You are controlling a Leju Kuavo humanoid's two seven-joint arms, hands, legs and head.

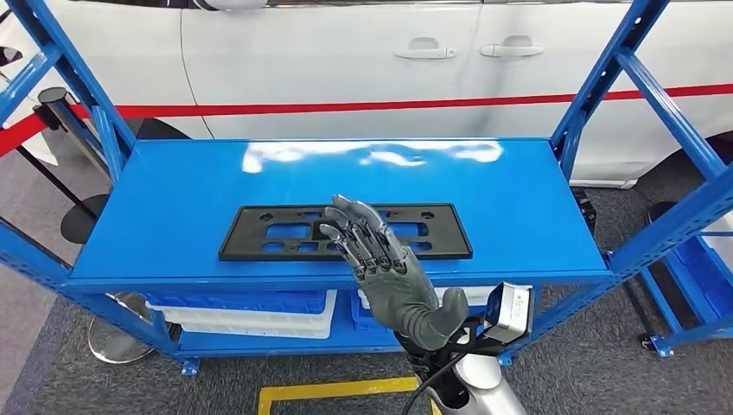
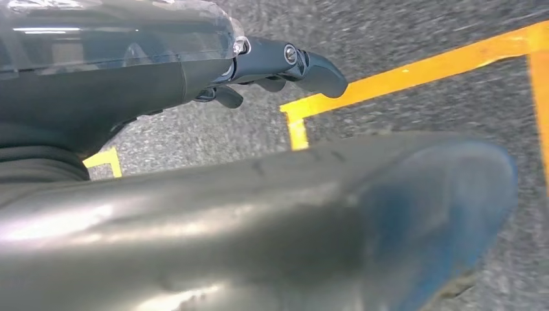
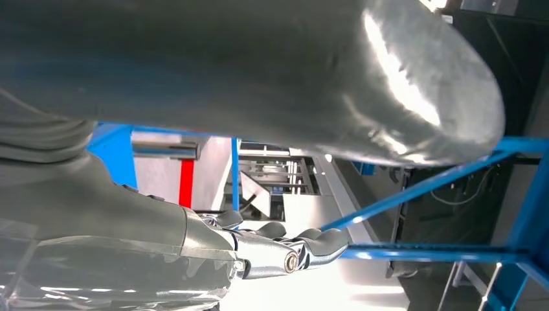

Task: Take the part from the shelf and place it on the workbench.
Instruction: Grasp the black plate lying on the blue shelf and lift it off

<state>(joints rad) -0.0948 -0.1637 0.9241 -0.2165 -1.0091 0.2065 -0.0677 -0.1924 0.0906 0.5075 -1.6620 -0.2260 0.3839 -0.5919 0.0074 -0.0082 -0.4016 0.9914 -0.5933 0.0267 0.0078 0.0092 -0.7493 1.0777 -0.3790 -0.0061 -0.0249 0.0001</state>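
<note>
A flat black plastic plate frame [image 1: 285, 232] with rectangular cut-outs lies near the front edge of the blue shelf top [image 1: 346, 181]. My right hand [image 1: 380, 264] is raised over the frame's right-of-middle part, fingers stretched forward and apart, holding nothing. The right wrist view has the same hand [image 3: 278, 249] with straight fingers before the blue shelf bars. My left hand [image 2: 285, 65] hangs above grey carpet with yellow floor tape [image 2: 414, 71], fingers loosely bent and nothing in them.
Blue uprights [image 1: 605, 78] frame the shelf on both sides. White and blue bins [image 1: 251, 311] sit on the lower level. A white car [image 1: 389, 60] stands close behind, with a red barrier tape [image 1: 346, 107] in front of it. A blue rack foot [image 1: 691, 277] is at right.
</note>
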